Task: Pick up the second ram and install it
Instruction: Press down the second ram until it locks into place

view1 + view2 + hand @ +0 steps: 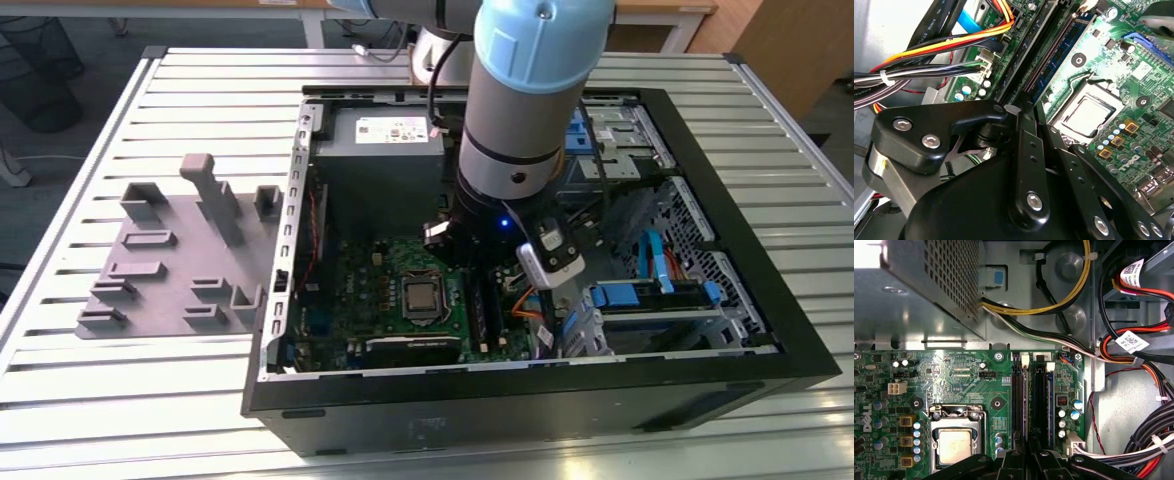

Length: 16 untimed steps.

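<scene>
My gripper (pixel 1029 457) is down inside the open computer case, over the memory slots of the green motherboard (pixel 954 375). Its fingers (pixel 1024 150) stand close together, shut on the middle of the second ram (pixel 1024 405), a thin stick seen edge-on in the second slot from the processor (pixel 956 445). In the second wrist view the second ram (pixel 1064 55) shows as a blue-green strip running away from the gripper (pixel 1025 107). Another blue-green stick (pixel 1050 405) stands two slots further out. In the exterior view the gripper shows below the arm (pixel 521 130).
The grey holder blocks (pixel 174 260) lie on the slatted table at the exterior view's left. The power supply (pixel 380 135) fills the case's back left corner. Cable bundles (pixel 1134 340) and the drive bay (pixel 667 290) crowd the side beyond the slots.
</scene>
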{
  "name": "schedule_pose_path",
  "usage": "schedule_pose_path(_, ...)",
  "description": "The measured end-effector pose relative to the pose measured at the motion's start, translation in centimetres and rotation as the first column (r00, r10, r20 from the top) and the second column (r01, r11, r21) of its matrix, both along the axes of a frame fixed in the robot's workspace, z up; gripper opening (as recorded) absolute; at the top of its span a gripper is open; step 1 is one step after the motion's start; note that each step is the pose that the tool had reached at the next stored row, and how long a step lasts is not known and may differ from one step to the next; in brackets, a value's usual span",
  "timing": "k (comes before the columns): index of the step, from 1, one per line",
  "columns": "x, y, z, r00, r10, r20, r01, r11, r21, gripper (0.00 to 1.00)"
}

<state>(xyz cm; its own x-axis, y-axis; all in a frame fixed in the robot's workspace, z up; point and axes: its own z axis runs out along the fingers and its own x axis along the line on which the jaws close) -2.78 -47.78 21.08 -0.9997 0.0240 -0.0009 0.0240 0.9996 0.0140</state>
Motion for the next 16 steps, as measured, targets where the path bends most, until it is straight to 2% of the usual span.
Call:
schedule_pose_path(8, 0.00, 0.00, -0.01, 1.0000, 0.000, 0.0000, 0.000, 1.0000, 0.0000, 0.15)
schedule_pose_path(9, 0.00, 0.00, -0.01, 1.0000, 0.000, 0.0000, 0.000, 1.0000, 0.0000, 0.21)
schedule_pose_path(13, 0.00, 0.00, 0.02, 1.0000, 0.000, 0.0000, 0.000, 1.0000, 0.0000, 0.21)
schedule_pose_path(16, 0.00, 0.00, 0.92, 1.0000, 0.000, 0.0001, 0.000, 1.0000, 0.0001, 0.21)
